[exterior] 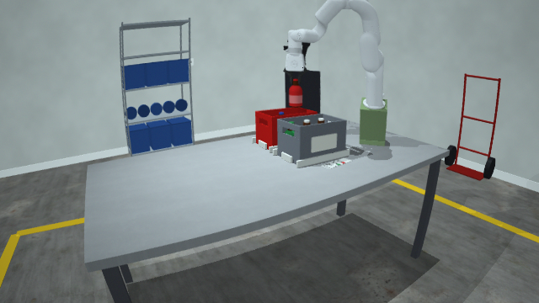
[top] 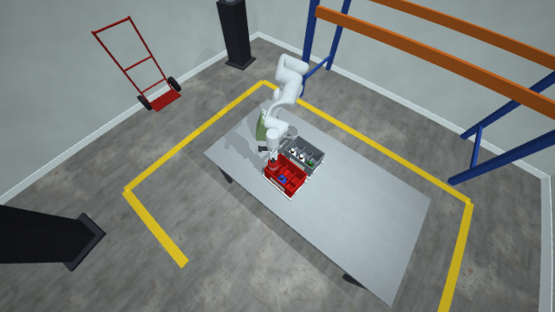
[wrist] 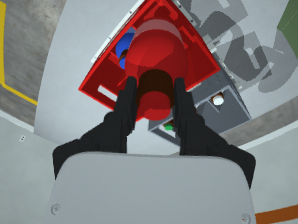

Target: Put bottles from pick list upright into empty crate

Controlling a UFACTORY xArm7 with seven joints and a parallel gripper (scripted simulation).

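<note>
My gripper [exterior: 295, 79] is shut on the neck of a red bottle with a red label [exterior: 296, 94] and holds it upright in the air above the red crate [exterior: 274, 122]. In the wrist view the black fingers clamp the dark neck, with the red bottle [wrist: 158, 52] hanging over the red crate [wrist: 107, 72]. A blue-capped bottle [top: 283, 178] stands in the red crate. The grey crate [exterior: 313, 136] next to it holds two white-capped bottles [exterior: 313, 121] and a green one [exterior: 288, 132]. The pick list [exterior: 337, 163] lies on the table by the grey crate's near side.
The arm stands on a green pedestal [exterior: 373, 121] at the table's back right. A black column [exterior: 303, 90] is behind the crates. A metal shelf [exterior: 156, 86] and a red hand truck [exterior: 473, 126] stand off the table.
</note>
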